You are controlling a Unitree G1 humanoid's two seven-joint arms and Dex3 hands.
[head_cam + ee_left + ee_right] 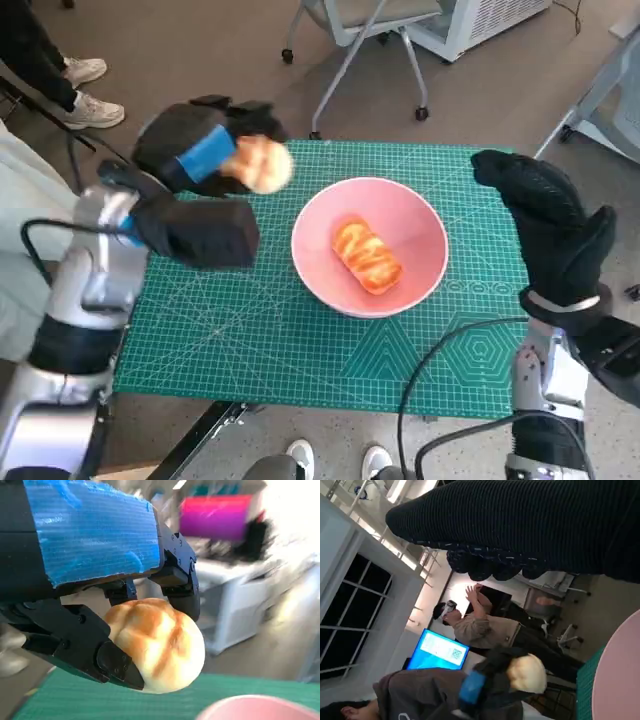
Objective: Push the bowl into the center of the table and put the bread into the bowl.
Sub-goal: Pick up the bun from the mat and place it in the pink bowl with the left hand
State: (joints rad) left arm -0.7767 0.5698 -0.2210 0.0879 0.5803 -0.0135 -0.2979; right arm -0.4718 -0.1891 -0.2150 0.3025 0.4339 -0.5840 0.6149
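Left hand (205, 160) holds a round bread (262, 163) raised beside the bowl (425, 230).

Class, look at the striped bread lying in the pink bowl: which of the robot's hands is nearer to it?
Roughly equal, perhaps the left. The left hand, holding a round bun, is up beyond the pink bowl rim; the right hand hovers off the opposite side of the striped bread.

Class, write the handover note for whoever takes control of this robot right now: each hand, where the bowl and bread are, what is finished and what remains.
Left hand: holds a round bun in the air above the mat's far left part, left of the bowl.
Right hand: empty, fingers apart, right of the bowl.
Pink bowl: about mid-table on the green mat, one glazed bread roll already inside.
Left to do: carry the bun over the bowl and let go.
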